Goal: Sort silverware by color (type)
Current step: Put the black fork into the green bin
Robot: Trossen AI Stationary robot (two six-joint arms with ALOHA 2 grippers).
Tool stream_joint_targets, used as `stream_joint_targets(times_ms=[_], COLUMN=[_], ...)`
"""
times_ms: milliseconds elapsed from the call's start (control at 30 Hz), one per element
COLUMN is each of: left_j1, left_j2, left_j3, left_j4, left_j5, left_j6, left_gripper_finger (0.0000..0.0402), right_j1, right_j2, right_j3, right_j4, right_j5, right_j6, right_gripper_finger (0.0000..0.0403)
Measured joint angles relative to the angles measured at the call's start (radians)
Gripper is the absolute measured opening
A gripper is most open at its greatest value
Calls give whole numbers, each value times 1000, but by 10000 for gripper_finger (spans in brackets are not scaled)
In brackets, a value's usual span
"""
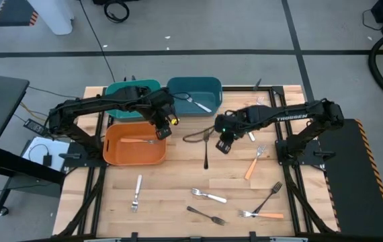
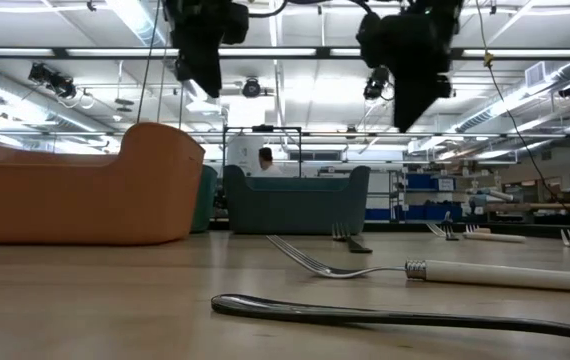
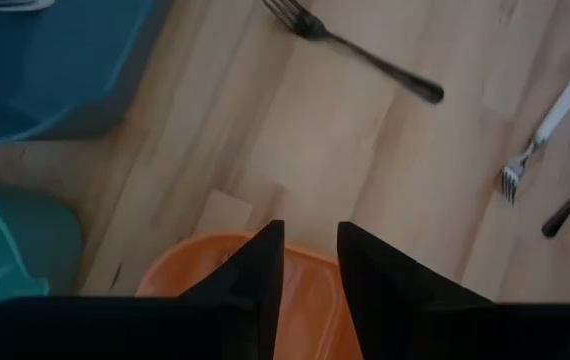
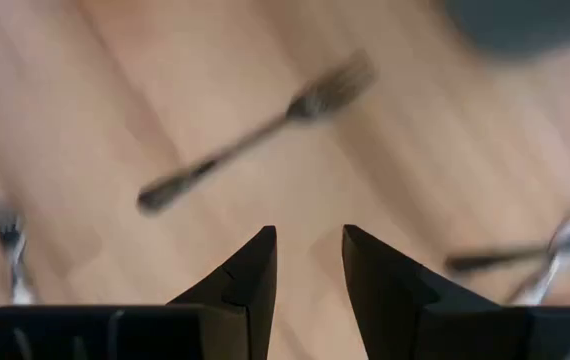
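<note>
Both arms are dark, nearly black, built of slim tubular links with bulkier joints; the right arm carries white TROSSEN lettering along its forearm. The left gripper shows a small yellow-orange spot on its wrist housing, and the right gripper a small green light beside its wrist. Each gripper ends in two matte black, wedge-shaped fingers tapering to blunt tips, and thin dark cables run along the arms.
</note>
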Motion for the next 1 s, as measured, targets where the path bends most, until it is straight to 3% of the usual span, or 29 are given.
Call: stream_joint_targets(times_ms=[300, 500, 633, 767, 1000], left_j1=[-39, -65, -80, -82, -79], left_j2=[0, 0, 0, 0, 0], left_j3=[0, 0, 0, -1, -1], left_j4=[4, 33, 39, 39, 42], left_j5=[0, 0, 1, 1, 0], left_j6=[22, 66, 92, 101, 102], left_gripper_finger=[105, 105, 105, 105, 105], right_j1=[202, 355, 390, 354, 217], right_j2=[0, 0, 0, 19, 140], right_j3=[0, 0, 0, 0, 0], right_j4=[-215, -219, -199, -132, 132], right_j5=[-90, -62, 20, 107, 96], right_j6=[701, 969, 1064, 1114, 854], right_gripper_finger=[124, 124, 124, 124, 124])
